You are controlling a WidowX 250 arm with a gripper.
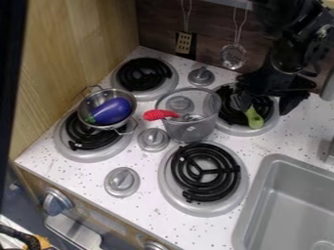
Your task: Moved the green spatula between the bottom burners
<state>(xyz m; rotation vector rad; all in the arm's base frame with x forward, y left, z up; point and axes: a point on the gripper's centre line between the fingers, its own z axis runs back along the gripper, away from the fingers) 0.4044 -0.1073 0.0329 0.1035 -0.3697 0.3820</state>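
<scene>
- In the camera view, my gripper [277, 88] is over the back right burner [229, 129].
- I can't tell how far open it is or whether it has hold of anything.
- The spatula [254, 118] is at that burner's front part.

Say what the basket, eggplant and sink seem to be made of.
The basket is likely metal wire, dull silver, in a see-through mesh. The eggplant looks like smooth plastic, going by its even purple and soft sheen. The sink is matte grey with rounded corners; painted metal or plastic, unclear which.
</scene>
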